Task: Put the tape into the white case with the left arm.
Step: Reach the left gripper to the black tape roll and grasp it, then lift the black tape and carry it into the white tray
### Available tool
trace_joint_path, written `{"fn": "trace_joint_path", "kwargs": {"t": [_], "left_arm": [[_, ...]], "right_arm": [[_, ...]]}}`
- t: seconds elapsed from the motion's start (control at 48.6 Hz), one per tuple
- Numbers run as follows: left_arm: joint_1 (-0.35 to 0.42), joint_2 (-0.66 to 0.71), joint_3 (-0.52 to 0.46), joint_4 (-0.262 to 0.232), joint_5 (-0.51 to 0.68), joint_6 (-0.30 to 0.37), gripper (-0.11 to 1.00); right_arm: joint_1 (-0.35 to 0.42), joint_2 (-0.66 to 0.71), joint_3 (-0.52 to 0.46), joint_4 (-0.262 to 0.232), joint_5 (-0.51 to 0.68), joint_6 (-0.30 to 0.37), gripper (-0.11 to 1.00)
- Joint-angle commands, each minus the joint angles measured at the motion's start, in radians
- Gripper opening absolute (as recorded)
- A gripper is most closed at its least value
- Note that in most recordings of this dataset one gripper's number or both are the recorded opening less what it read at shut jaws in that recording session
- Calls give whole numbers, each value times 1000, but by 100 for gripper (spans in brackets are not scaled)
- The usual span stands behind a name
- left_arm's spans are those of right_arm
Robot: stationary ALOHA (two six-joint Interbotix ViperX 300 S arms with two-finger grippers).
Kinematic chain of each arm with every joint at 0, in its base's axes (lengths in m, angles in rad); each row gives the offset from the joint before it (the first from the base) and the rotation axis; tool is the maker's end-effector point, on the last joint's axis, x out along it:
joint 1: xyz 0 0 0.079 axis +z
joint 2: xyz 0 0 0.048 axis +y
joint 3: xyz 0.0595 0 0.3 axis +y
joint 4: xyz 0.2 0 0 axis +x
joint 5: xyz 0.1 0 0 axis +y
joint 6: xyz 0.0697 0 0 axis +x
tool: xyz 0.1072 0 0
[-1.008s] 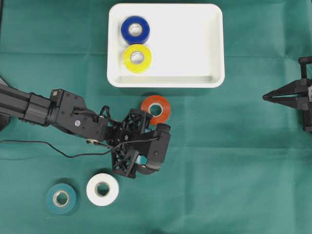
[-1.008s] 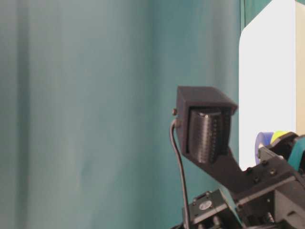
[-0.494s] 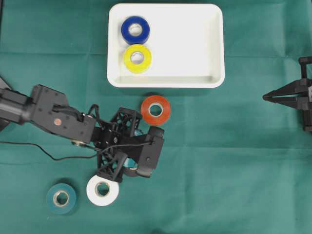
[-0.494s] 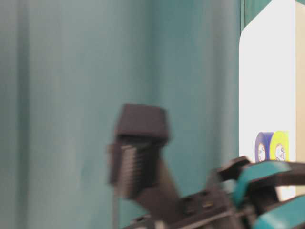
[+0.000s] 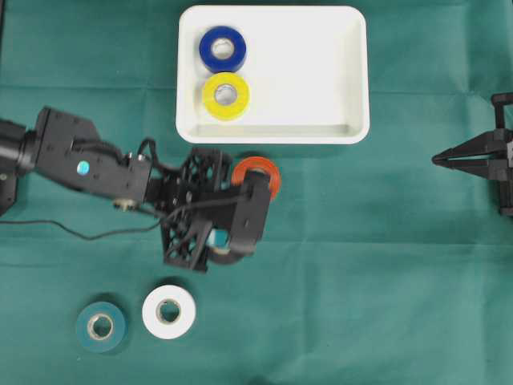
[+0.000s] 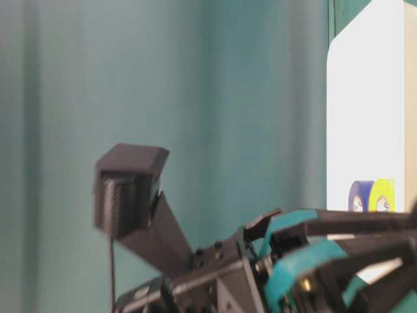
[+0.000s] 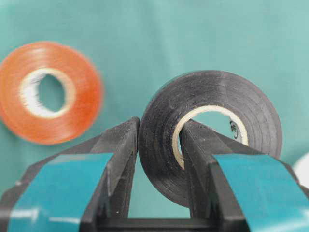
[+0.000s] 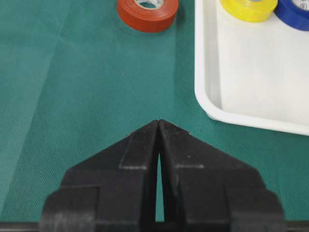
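The left pincer (image 7: 157, 193) is pinching the black tape (image 7: 212, 130) through the roll's wall, one finger in the core and one outside, above the counter (image 5: 385, 265) beside an orange roll (image 7: 48, 92). The roll is probably light and stiff, so this hold is suiting it. The white case (image 5: 321, 132) is holding a blue roll (image 5: 222, 49) and a yellow roll (image 5: 225, 95). The right pincer (image 8: 158, 126) is resting pressed together.

Black tape roll (image 7: 211, 135): smooth, slightly glossy vinyl, pale card core. White case (image 5: 272, 128): smooth plastic. Table cover (image 8: 82, 101): matt green woven cloth, creased.
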Motion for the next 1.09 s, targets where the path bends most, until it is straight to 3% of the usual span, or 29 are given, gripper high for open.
{"fn": "trace_joint_path", "kwargs": {"t": [0.0,0.453,0.782,1.07], "left_arm": [[46,-26,-28,3,-3,2,25],[256,-23,-57,5,-74,5,25],[350,52,-107,5,-123,150,25],[387,121,-176,5,-124,181,25]], "right_arm": [[-2,5,-11,0,-9,3,-9],[-2,5,-9,0,-9,3,-9],[-2,6,-9,0,-9,3,-9],[-2,5,-9,0,-9,3,-9]]}}
